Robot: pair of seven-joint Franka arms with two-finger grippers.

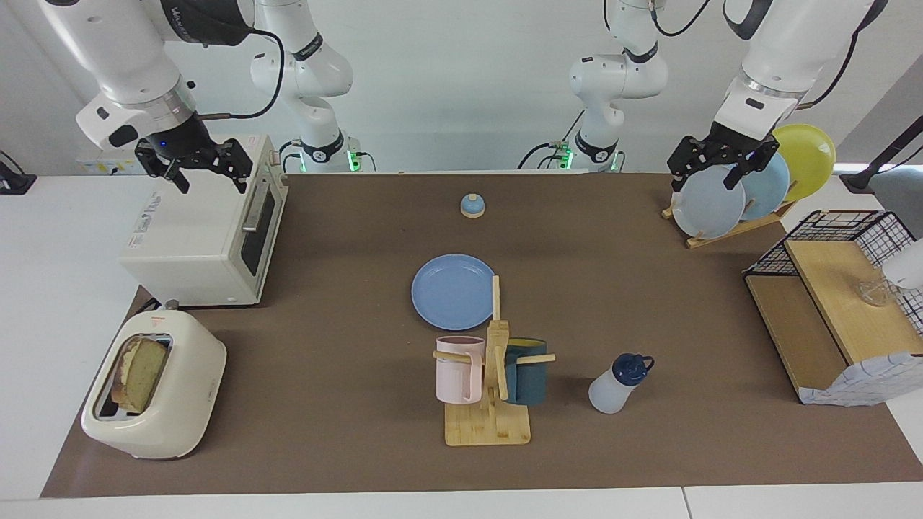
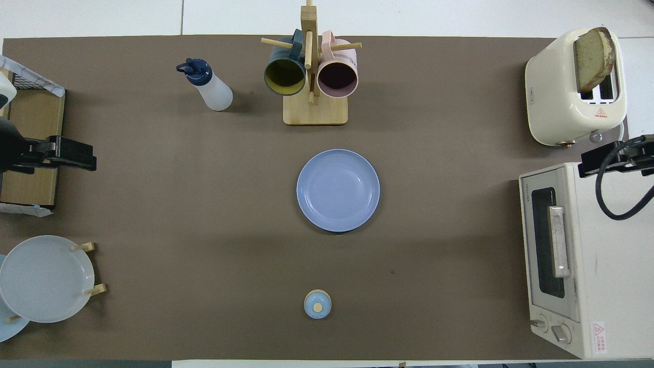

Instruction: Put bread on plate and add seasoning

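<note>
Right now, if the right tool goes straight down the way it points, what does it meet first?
Probably the top of the toaster oven: the right tool hangs open above it, pointing down. The exact depth is unclear.

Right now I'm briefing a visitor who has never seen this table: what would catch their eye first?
Probably the blue plate lying bare mid-table, with the mug rack just farther from the robots. Next, the bread sticking up from the cream toaster at the right arm's end. The seasoning stands beside the rack.
</note>
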